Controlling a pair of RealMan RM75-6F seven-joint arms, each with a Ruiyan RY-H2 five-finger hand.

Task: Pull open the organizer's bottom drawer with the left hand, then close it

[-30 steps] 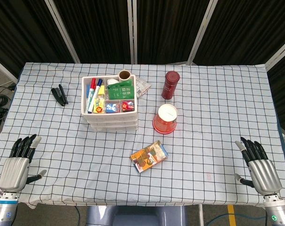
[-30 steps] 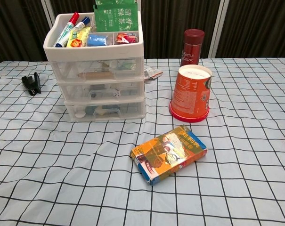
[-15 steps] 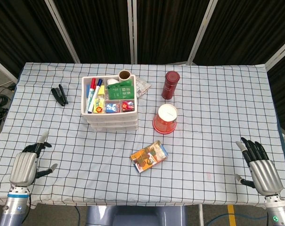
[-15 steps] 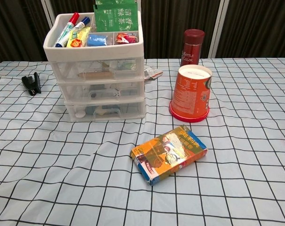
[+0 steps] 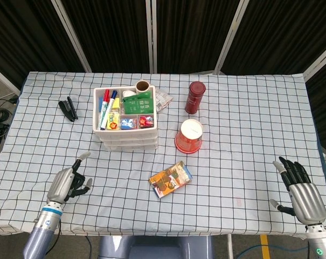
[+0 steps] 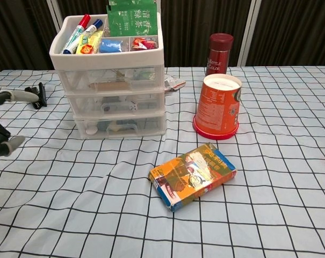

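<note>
Showing right robot hand (image 5: 302, 189) (head cam only)

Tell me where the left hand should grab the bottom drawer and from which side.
Hook the clear handle at the middle of the bottom drawer front, coming from the organizer side facing the robot. The drawer is shut, so probably only that handle offers purchase. The left hand is nearest.

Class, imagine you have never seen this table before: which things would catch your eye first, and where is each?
The white drawer organizer stands left of centre, its top tray full of markers and packets. To its right sits an upside-down red cup, with a colourful box lying nearer the front. The left hand hovers at the front left.
</note>
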